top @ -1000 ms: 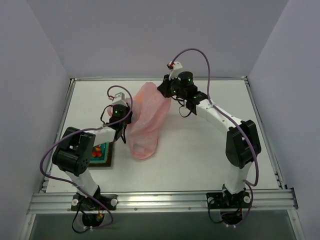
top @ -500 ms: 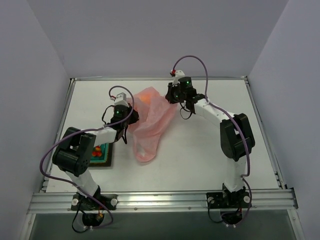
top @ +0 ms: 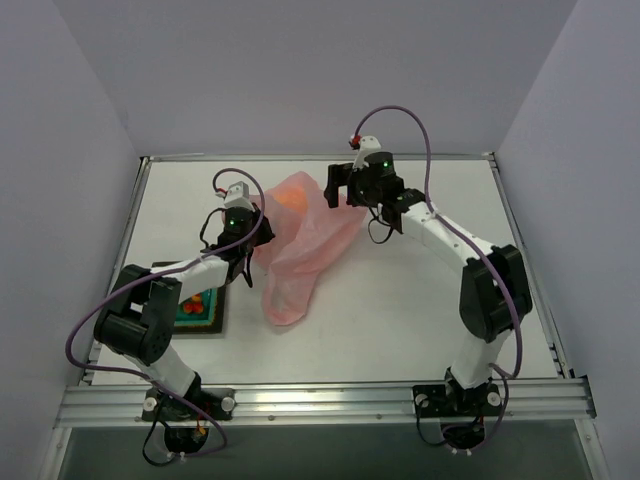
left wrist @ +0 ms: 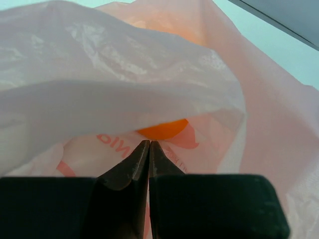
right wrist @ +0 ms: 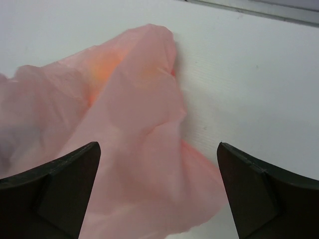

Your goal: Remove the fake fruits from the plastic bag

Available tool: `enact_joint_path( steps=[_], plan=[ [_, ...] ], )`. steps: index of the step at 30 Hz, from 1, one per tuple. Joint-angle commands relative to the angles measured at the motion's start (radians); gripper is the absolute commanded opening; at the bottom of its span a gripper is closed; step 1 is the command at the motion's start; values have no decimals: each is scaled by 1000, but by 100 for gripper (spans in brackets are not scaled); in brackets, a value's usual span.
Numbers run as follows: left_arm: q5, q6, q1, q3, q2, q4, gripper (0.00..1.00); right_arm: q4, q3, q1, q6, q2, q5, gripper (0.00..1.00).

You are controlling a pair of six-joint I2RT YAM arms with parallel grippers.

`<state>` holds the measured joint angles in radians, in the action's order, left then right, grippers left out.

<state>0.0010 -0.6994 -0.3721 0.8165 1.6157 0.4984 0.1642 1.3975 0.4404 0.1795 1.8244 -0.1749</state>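
Note:
The pink plastic bag lies crumpled across the middle of the table, its left side lifted. A round orange fruit shows through the film near the bag's far end, and in the left wrist view the orange fruit sits just beyond the fingertips. My left gripper is shut, with the bag's film pinched at its tips. Above the bag's far right corner, my right gripper stands wide open, holding nothing. Below it the bag glows orange where the fruit lies.
A dark square tray with a teal inside sits at the near left by the left arm, with small red and orange pieces in it. Raised rails edge the table, and grey walls close in on three sides.
My right gripper has opened and let go of the bag, whose right side has slumped onto the table. The left gripper has stayed shut on the bag's left side.

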Motion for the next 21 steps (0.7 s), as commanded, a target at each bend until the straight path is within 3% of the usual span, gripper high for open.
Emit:
enact_joint_path(
  steps=[1,7,10,13,16,21],
  plan=[
    [-9,15,-1,35,-48,-32,2,-15,-47,148,-32,-163,84,99],
    [54,-24,-16,13,-94,-21,2,-20,-196,434,-13,-325,386,96],
    [59,-34,-19,0,-106,-8,2,-17,-264,506,64,-391,410,92],
    [59,-37,-18,-4,-103,8,2,-23,-302,604,106,-396,469,97],
    [59,-40,-19,-2,-97,19,2,-44,-302,624,118,-341,503,99],
    [54,-20,-19,10,-94,-3,2,-106,-264,629,68,-249,539,86]
  ],
)
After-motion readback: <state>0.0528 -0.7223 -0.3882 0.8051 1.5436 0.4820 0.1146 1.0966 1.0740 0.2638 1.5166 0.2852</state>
